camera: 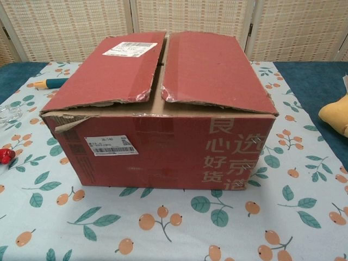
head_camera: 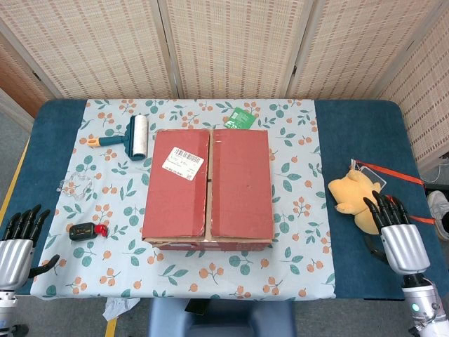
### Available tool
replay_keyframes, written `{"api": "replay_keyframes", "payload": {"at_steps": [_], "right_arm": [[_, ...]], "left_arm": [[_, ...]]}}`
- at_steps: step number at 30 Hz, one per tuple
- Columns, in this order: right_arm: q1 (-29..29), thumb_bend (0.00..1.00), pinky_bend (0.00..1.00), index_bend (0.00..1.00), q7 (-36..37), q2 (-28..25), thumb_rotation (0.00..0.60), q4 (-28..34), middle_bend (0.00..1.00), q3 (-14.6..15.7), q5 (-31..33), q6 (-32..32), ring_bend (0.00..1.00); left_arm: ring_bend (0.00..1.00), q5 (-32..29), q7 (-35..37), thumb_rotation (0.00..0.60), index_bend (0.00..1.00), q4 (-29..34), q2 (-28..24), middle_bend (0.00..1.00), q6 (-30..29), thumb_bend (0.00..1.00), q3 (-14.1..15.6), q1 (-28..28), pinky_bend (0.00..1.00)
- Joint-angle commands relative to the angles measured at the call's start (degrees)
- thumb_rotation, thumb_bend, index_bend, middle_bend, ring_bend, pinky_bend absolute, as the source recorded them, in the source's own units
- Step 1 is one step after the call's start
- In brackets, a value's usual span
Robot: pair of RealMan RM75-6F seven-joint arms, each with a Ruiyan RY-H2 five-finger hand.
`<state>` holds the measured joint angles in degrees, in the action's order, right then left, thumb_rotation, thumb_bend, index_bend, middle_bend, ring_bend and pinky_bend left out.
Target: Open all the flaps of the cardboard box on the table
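Note:
A red cardboard box point(head_camera: 208, 186) sits in the middle of the table, its two top flaps folded down and meeting along a centre seam. The chest view shows the box point(camera: 163, 114) close up, with a white label on the left flap point(camera: 109, 70) and torn front edges where the flaps meet. My left hand point(head_camera: 19, 242) hovers at the table's left front corner, fingers spread, holding nothing. My right hand point(head_camera: 398, 228) hovers at the right front, fingers spread and empty, next to a yellow plush. Neither hand touches the box, and neither appears in the chest view.
A lint roller point(head_camera: 133, 137) lies behind the box at left. A green card point(head_camera: 240, 119) lies behind it. A small black and red item point(head_camera: 87, 230) and clear plastic point(head_camera: 76, 184) lie at left. A yellow plush toy point(head_camera: 353, 198) with an orange lanyard point(head_camera: 393, 173) lies at right.

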<state>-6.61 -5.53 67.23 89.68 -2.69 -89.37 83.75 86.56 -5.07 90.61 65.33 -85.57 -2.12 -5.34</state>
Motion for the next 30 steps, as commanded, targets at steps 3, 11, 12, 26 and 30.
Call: {"api": "replay_keyframes", "payload": {"at_steps": [3,11,12,26,30], "right_arm": [[0.0,0.41,0.00,0.00,0.1,0.0,0.600,-0.1,0.00,0.1,0.0,0.0,0.00],[-0.1,0.41,0.00,0.00,6.0,-2.0,0.600,2.2,0.00,2.2,-5.4,1.5,0.00],[-0.8,0.41,0.00,0.00,7.5,-3.4,0.600,3.3,0.00,2.6,-6.9,1.1,0.00],[-9.9,0.41,0.00,0.00,5.2,-10.1,0.600,17.7,0.00,2.4,-19.9,-5.3,0.00],[-13.8,0.41,0.00,0.00,3.6,-9.2,0.600,20.7,0.00,1.6,-21.5,-10.2,0.00]], "left_arm": [[0.00,0.1,0.0,0.600,0.00,-0.2,0.1,0.00,0.4,0.24,0.0,-0.3,0.00],[0.00,0.4,0.1,0.600,0.00,-0.2,0.2,0.00,1.6,0.24,0.2,-1.1,0.00],[0.00,0.3,0.1,0.600,0.00,-0.1,0.2,0.00,1.9,0.24,0.2,-1.2,0.00],[0.00,0.4,3.3,0.600,0.00,-0.4,-0.5,0.00,2.5,0.48,0.4,-1.5,0.00],[0.00,0.5,4.7,0.600,0.00,-0.2,-0.9,0.00,2.3,0.48,0.4,-1.4,0.00]]}}
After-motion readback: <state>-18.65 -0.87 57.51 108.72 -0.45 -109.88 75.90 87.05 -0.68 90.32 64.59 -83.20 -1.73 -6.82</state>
